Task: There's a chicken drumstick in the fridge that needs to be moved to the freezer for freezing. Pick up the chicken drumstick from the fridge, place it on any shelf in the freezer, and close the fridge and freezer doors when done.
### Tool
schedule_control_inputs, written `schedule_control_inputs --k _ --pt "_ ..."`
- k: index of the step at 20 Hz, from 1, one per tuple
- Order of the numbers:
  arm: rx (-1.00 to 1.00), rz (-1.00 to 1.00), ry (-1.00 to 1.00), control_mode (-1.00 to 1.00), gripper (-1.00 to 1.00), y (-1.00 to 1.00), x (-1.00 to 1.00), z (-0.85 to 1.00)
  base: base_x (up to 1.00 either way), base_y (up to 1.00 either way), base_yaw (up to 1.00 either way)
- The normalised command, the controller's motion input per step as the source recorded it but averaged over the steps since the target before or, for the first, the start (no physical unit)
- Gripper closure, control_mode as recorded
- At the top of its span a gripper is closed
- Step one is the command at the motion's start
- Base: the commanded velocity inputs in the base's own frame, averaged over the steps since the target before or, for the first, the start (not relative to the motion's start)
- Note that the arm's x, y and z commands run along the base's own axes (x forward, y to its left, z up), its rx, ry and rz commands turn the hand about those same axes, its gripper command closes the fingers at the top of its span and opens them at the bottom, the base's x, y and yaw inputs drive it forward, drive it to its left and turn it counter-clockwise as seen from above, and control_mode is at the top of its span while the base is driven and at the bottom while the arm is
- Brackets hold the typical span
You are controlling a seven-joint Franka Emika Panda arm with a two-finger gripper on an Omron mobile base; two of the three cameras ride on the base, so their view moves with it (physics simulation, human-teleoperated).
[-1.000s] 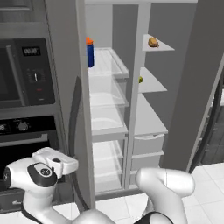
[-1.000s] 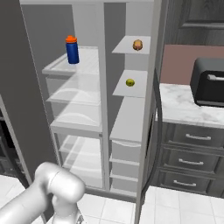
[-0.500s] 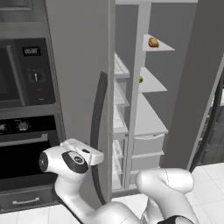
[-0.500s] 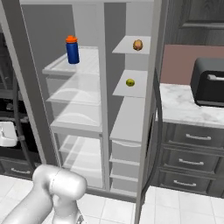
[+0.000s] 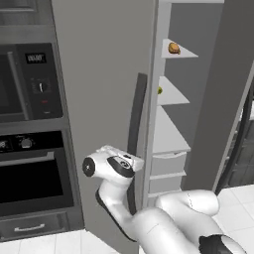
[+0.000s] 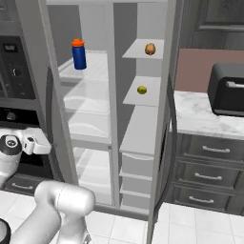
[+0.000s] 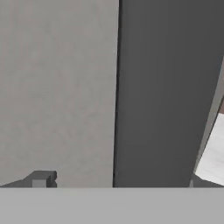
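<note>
The chicken drumstick [image 5: 173, 48] [image 6: 150, 48] lies on the top shelf [image 5: 182, 53] [image 6: 138, 52] of the freezer [image 5: 171, 134] [image 6: 143, 128]. The wide fridge door [image 5: 99, 99] [image 6: 59, 119] stands about half open, with its dark handle [image 5: 138, 119] toward me. My hand [image 5: 121, 164] [image 6: 28, 143] rests against the door's outer face, below the handle's middle. My gripper [image 7: 117, 181] is open with nothing in it, its fingertips [image 7: 41, 179] close to the grey panel. The narrow freezer door [image 5: 221, 99] [image 6: 167, 109] stands wide open.
A blue orange-capped bottle [image 6: 79, 54] stands on a clear fridge shelf. A tiny yellow-green item [image 5: 159, 90] [image 6: 141, 89] sits on the second freezer shelf. The black built-in oven [image 5: 30, 149] is left of the fridge. A dark toaster [image 6: 228, 90] sits on the marble counter [image 6: 195, 114].
The fridge door has swung from wide open to about half open. My hand has moved right with it, staying against its outer face. The drumstick has not moved.
</note>
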Motion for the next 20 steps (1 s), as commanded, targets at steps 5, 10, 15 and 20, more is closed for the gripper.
schedule_control_inputs --k 5,10,15,20 --pt "0.01 0.0 0.01 -1.0 -1.0 -0.67 0.77 0.0 0.0 0.0 0.0" --pt "0.01 0.06 0.08 -1.0 -1.0 -0.32 0.76 0.0 0.0 0.0 0.0" --pt "0.0 0.08 0.02 -1.0 -1.0 -0.42 0.8 0.0 0.0 0.0 0.0" --pt "0.01 0.09 0.01 -1.0 -1.0 -0.35 0.72 0.0 0.0 0.0 0.0"
